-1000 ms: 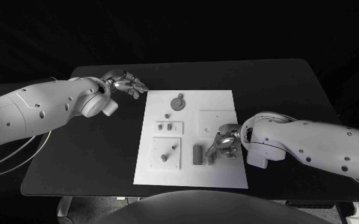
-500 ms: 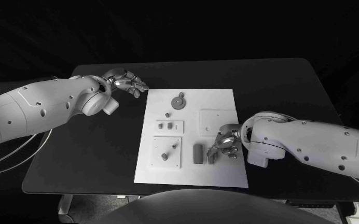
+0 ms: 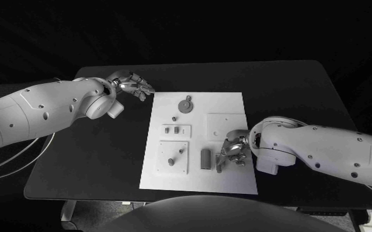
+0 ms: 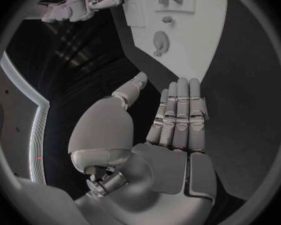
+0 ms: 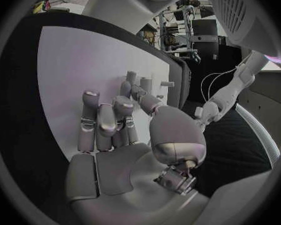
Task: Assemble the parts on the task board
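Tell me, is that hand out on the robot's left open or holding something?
Open. In its wrist view the left hand has its fingers stretched out straight over the black table, with nothing in them, beside the task board.

White task board (image 3: 224, 108) set on black table (image 3: 294, 87), grey parts (image 3: 205, 159), silver hands on white arms (image 3: 47, 111)

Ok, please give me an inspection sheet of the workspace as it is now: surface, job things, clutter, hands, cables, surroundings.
Surface: black table, bare around the board.
Job's things: white task board in the middle; round gear-like part near its far end; dark upright part near its front edge.
Clutter: nothing seen.
Hands: left hand off the board's far left corner, holding nothing; right hand over the board's right side, grasp cannot be told.
Cables: pale cable under the left arm.
Surroundings: dark.
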Tool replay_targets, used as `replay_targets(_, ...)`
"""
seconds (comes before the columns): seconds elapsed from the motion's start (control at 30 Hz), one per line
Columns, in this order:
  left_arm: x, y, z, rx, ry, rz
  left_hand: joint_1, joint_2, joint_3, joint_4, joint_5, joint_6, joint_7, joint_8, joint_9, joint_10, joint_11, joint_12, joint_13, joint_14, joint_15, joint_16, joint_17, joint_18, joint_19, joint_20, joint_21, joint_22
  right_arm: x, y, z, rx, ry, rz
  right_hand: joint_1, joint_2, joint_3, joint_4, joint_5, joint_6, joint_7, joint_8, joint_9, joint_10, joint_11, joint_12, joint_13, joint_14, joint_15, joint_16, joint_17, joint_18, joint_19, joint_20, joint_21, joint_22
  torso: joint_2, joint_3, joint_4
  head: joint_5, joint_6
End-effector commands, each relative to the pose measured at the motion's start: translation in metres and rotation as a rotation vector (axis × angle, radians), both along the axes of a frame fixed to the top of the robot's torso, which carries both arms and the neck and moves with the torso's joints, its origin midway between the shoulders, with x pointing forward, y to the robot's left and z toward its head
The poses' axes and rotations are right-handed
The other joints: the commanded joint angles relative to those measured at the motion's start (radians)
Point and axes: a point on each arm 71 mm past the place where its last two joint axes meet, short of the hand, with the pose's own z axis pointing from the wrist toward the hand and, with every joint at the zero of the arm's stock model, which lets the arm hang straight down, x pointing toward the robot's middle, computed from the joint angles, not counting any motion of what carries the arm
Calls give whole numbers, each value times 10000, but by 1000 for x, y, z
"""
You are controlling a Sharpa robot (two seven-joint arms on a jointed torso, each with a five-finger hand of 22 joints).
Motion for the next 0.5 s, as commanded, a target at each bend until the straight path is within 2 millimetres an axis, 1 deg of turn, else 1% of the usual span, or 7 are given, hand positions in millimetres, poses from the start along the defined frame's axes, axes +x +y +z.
replay_targets(0.03, 0, -3, 0, -38, 27, -163, -34, -24, -14, 38, -5, 43, -6, 39, -17, 61, 24, -11, 14, 79, -2, -60, 12, 76, 45, -5, -47, 16, -1, 1, -2, -50, -11, 199, -41, -52, 18, 0, -37, 38, 10, -37, 2, 63, 6, -17, -2, 55, -3, 2, 8, 169, 31, -11, 38, 163, -2, -4, 3, 21, 6)
replay_targets(0.23, 0, -2, 0, -30, 36, -148, -34, -23, -15, 39, -5, 42, -6, 39, -18, 62, 24, -13, 14, 80, -2, -66, 19, 76, 45, -5, -49, 17, 3, -1, -1, -115, -446, 87, -49, -49, 21, 2, -38, 36, 12, -37, 2, 61, 7, -17, -1, 50, -4, 0, -1, 169, 29, -10, 37, 162, 1, -4, 7, 22, 13)
replay_targets(0.5, 0, -2, 0, -31, 46, -161, -33, -17, -15, 40, -4, 42, -6, 39, -19, 63, 24, -14, 15, 82, -2, -72, 27, 77, 46, -6, -51, 20, 9, -2, 3, -249, -1623, 128, -55, -32, 30, 6, -37, 39, 12, -34, 3, 61, 8, -16, 1, 61, -5, 3, 22, 169, 33, -9, 39, 162, 2, 0, 2, 21, 25)
